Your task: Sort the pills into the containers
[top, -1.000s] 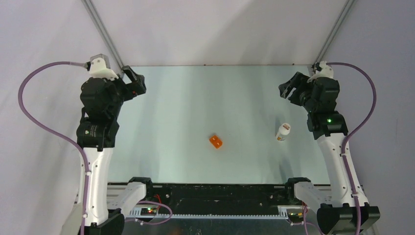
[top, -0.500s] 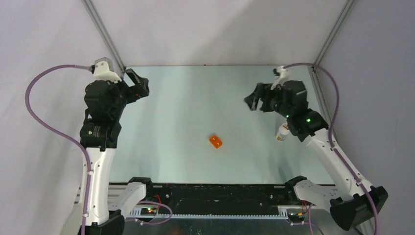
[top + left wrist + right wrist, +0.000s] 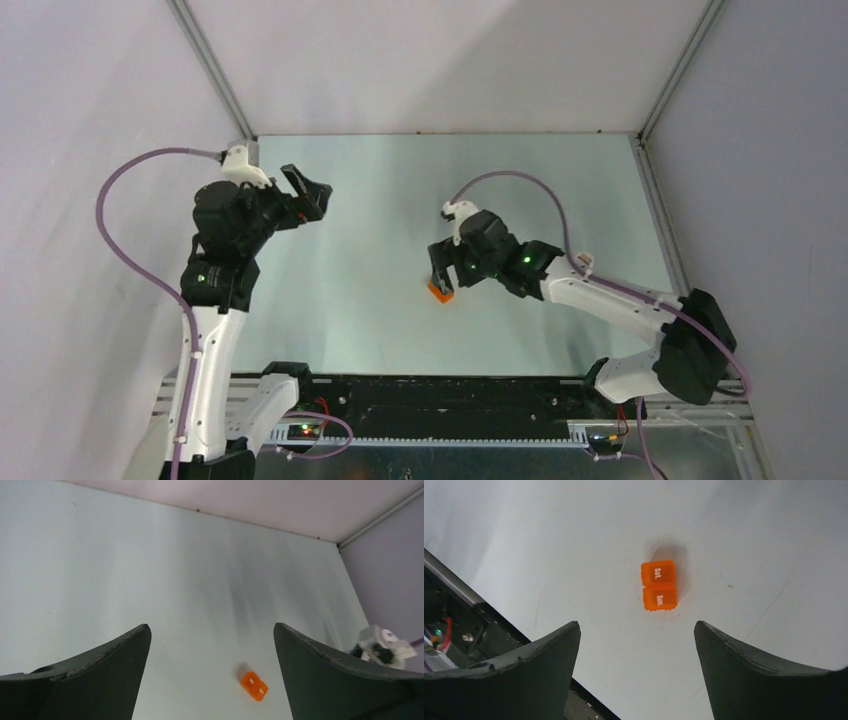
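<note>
Right gripper (image 3: 440, 272) is still moving in over the orange Sat./Sun. pill box (image 3: 441, 291), jaws spread wide with nothing in them. On its wrist cam the box sits flat on the pale table (image 3: 400, 200), a bit ahead of the open jaws, and both lids look shut. Left gripper (image 3: 310, 192) is over the far-left side, well apart from the box, also wide open and empty.

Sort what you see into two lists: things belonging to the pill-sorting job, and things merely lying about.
Job: orange pill box; right gripper, open over it; left gripper, open, far off.
Merely there: table; purple cable; frame rail.
</note>
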{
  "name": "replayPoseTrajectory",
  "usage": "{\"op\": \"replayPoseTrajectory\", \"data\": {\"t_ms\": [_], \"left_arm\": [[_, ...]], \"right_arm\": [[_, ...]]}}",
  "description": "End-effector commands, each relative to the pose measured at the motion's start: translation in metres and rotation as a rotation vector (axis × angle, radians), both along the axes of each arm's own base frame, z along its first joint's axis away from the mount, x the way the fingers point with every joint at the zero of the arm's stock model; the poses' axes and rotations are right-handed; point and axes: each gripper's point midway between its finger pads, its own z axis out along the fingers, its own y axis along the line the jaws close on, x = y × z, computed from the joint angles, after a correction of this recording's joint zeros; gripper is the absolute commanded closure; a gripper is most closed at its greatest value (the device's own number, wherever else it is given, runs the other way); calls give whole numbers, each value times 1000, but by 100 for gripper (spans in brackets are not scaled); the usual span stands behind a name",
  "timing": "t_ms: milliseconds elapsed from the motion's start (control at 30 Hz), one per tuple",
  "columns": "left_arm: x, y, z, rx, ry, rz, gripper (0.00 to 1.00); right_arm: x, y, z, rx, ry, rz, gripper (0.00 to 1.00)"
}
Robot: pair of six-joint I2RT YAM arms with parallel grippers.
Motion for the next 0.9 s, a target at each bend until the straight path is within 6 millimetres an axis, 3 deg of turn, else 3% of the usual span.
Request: {"op": "replayPoseTrajectory", "data": {"t_ms": [0,100,333,633,733,867], "left_arm": [[0,-17,-13,-100,20,-66,0],[0,-23,-28,-151,65,-78,1],[2,-27,-42,-184,121,-87,2],[2,-31,-53,-219,147,-94,2],[1,-34,-53,-233,148,-104,2],[0,-40,-52,-264,159,-128,2]], "right_arm": [[-4,12,-29,-91,-2,15,11],[-7,15,-50,-164,-8,9,12],[-10,29,-93,-249,6,7,16],[-7,24,-126,-337,23,-16,21],[-3,25,-131,-371,20,0,29],[3,27,-135,-401,5,16,31]]}}
